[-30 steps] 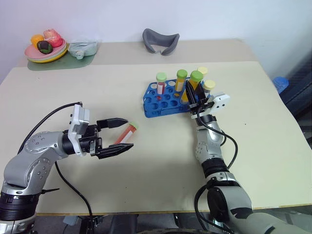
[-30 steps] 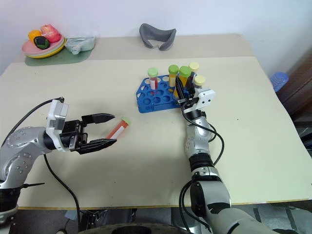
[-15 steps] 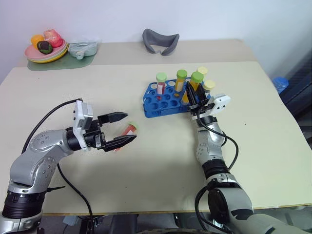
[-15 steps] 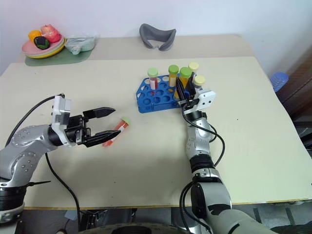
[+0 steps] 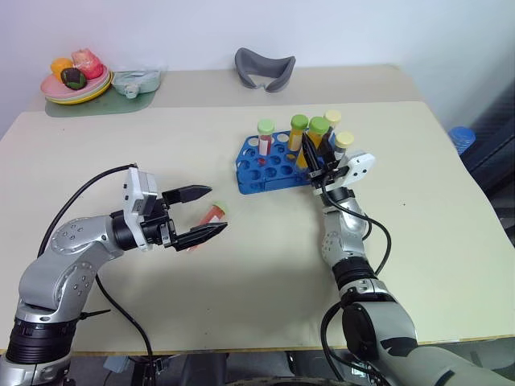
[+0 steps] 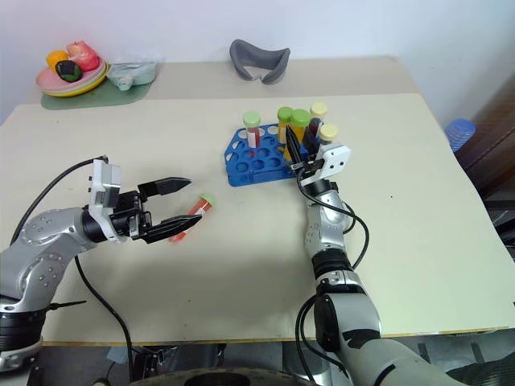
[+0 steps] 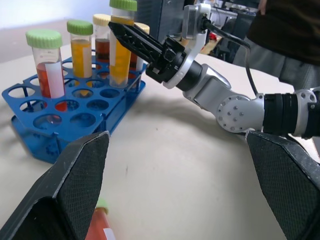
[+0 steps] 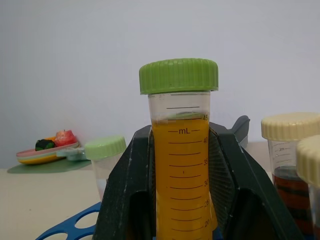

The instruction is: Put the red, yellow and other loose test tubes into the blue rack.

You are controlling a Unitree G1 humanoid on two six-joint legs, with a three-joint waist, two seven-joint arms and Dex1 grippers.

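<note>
- Test tubes, sorted so far: blue rack [image 5: 272,165] sits a little right of the table's [image 5: 241,297] centre, carrying four upright tubes along its far and right-hand side.
  - red-filled tube with green cap [image 5: 265,138], at the rack's 11 o'clock.
  - orange-filled tube with green cap [image 5: 298,133], at about 12 o'clock.
  - two cream-capped tubes [image 5: 344,141], at 1 to 3 o'clock; at least one holds dark liquid.
- Tube in transit: yellow tube with green cap [image 5: 317,138], clamped by the right gripper [image 5: 314,158] at the rack's 2 o'clock edge.
  - fingers closed tight on both sides of the barrel, as the right wrist view shows.
  - held roughly upright; whether its tip is already in a hole cannot be told.
- Tube outstanding: red tube [image 5: 205,223], lying flat on the table at the rack's 8 o'clock, well apart from it, green cap towards the rack.
- Left gripper [image 5: 203,213]: spread wide, holding nothing, pointing level well above the table, not touching the red tube.
- Tally, as a judgement: four racked, one nearly racked, one loose; many holes free on the near side. No other loose tube seen on the table.
</note>
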